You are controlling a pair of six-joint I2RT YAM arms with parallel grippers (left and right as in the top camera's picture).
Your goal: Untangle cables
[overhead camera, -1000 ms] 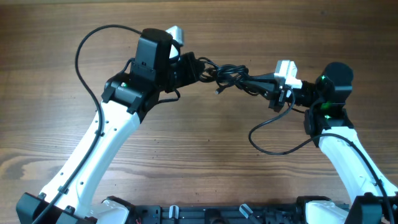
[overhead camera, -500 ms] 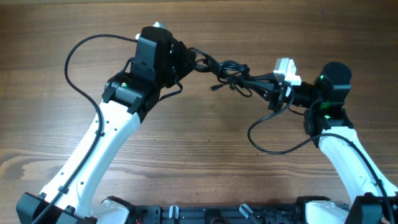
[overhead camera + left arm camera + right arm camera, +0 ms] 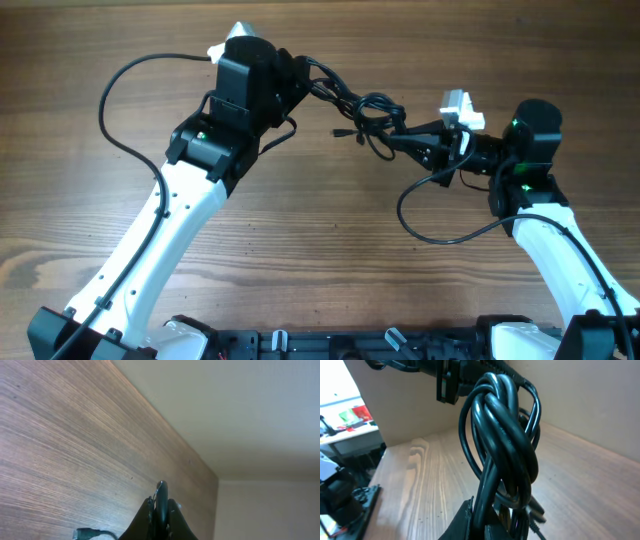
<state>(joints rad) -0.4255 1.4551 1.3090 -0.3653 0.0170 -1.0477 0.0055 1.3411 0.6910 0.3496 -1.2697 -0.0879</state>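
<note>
Pulling-apart stage: the left claw [image 3: 303, 84] and right claw [image 3: 410, 137], each clamped shut on the knotted cables [image 3: 365, 108] stretched between them above the worktop [image 3: 300, 220]; the next move probably calls for slackening the knot rather than tightening it.

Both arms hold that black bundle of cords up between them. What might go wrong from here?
1. The cables are stretched between both shut jaws, so pulling apart may tighten the knot rather than loosen it.
2. The left jaws pinch only a thin strand; it may slip out, dropping that side.
3. A loose plug end dangles and may catch in the loops.
</note>
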